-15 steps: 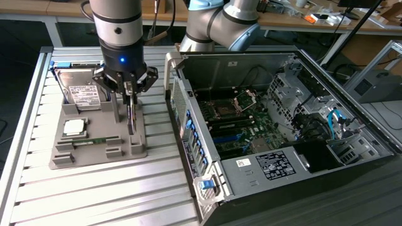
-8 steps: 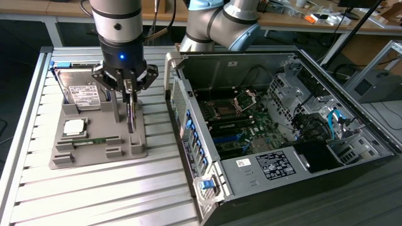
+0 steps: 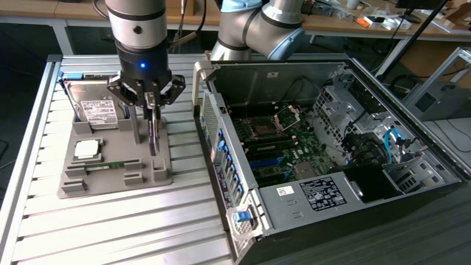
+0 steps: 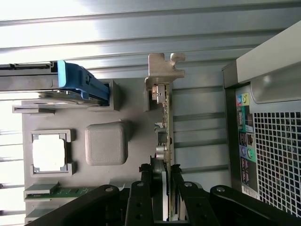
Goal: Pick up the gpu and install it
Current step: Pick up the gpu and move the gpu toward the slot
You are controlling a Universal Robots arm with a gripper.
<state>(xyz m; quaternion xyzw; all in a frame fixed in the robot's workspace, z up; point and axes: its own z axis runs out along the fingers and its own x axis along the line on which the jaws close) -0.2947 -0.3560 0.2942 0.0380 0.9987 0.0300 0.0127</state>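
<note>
The gpu (image 3: pixel 153 137) is a thin card standing on edge over the right side of the grey parts holder (image 3: pixel 147 178). My gripper (image 3: pixel 152 109) comes straight down on it and is shut on its upper edge. In the wrist view the gpu (image 4: pixel 164 127) shows edge-on, with its silvery metal bracket (image 4: pixel 164 70) at the far end. My gripper (image 4: pixel 162 183) has one black finger (image 4: pixel 141 190) pressed to each side of the card. I cannot tell whether the card's lower edge still sits in the holder's slot.
On the holder (image 4: pixel 106 143) lie a hard drive (image 3: pixel 99 107) with a blue carrier (image 4: pixel 75 82), a square processor (image 3: pixel 87 148) and a green memory stick (image 3: pixel 110 164). The open computer case (image 3: pixel 309 143) lies to the exterior view's right on the slatted aluminium table (image 3: pixel 110 221).
</note>
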